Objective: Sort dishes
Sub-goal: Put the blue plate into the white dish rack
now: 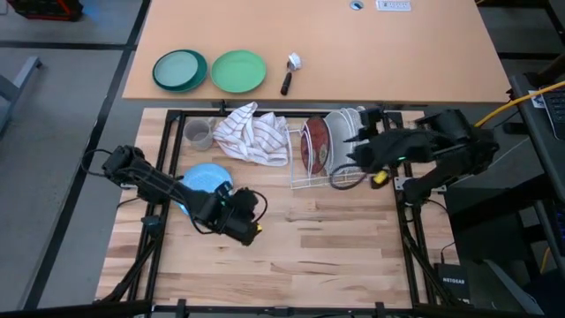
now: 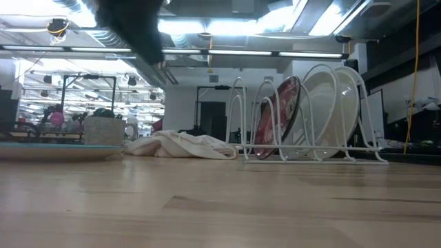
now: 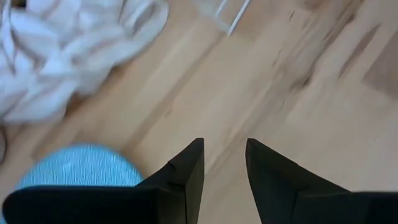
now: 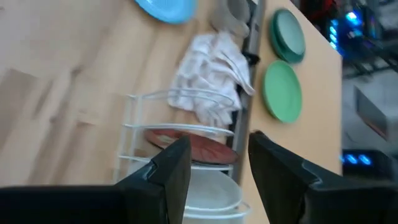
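A thin white wire rack (image 1: 313,168) stands on the pale planked wooden table (image 1: 309,247), holding the glossy dark red plate (image 1: 312,146) and smooth white plates (image 1: 340,141) upright on edge, faces toward 3 and 9 o'clock. The right gripper (image 1: 360,152) hovers over the white plates, fingers parted and holding nothing. The light blue plate (image 1: 205,179), round and finely textured, lies flat at 10 o'clock from the left gripper (image 1: 252,221), just beside it; that claw is also spread and empty. A crumpled striped cloth (image 1: 256,134) lies at 9 o'clock of the rack.
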Robot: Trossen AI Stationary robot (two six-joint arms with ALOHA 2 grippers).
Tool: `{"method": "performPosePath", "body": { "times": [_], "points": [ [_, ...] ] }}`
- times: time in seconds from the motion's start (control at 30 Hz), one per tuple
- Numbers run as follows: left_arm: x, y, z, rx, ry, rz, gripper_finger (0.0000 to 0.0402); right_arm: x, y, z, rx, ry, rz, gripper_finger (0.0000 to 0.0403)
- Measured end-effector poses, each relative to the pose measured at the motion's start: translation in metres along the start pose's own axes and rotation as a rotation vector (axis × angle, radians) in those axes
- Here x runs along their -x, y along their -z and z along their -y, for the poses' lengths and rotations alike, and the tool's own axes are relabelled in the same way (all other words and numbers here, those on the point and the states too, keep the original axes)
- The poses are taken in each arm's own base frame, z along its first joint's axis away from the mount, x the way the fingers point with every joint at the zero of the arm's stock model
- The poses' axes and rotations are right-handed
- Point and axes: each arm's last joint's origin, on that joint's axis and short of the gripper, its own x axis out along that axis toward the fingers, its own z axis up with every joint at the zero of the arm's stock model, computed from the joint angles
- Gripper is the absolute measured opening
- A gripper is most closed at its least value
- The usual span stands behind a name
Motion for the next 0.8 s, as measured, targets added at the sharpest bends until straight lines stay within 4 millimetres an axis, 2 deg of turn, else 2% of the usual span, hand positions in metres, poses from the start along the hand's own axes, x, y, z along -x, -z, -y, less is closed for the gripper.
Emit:
{"method": "performPosePath", "body": {
  "times": [0.1, 0.17, 0.3, 0.4, 0.5, 0.63, 0.8],
  "points": [
    [-0.002, 0.014, -0.002, 0.026, -0.03, -0.062, 0.0109, 0.016, 0.022, 0.0, -0.039, -0.011, 0.024, 0.0166],
    [-0.004, 0.024, -0.006, 0.042, -0.062, -0.11, 0.0109, 0.024, 0.044, -0.003, -0.093, 0.015, 0.009, 0.0166],
    [-0.009, 0.041, -0.012, 0.069, -0.124, -0.177, 0.0109, 0.026, 0.091, -0.023, -0.231, 0.074, -0.033, 0.0166],
    [-0.016, 0.051, -0.016, 0.099, -0.161, -0.199, 0.0109, 0.015, 0.119, -0.043, -0.345, 0.092, -0.023, 0.0166],
    [-0.025, 0.06, -0.021, 0.111, -0.194, -0.223, 0.0109, -0.003, 0.137, -0.063, -0.41, 0.078, 0.029, 0.0166],
    [-0.035, 0.071, -0.027, 0.132, -0.235, -0.232, 0.0109, -0.029, 0.147, -0.087, -0.426, 0.044, 0.095, 0.0166],
    [-0.048, 0.082, -0.026, 0.13, -0.19, -0.219, 0.0109, -0.061, 0.154, -0.111, -0.406, 0.006, 0.075, 0.0166]
  ]
}}
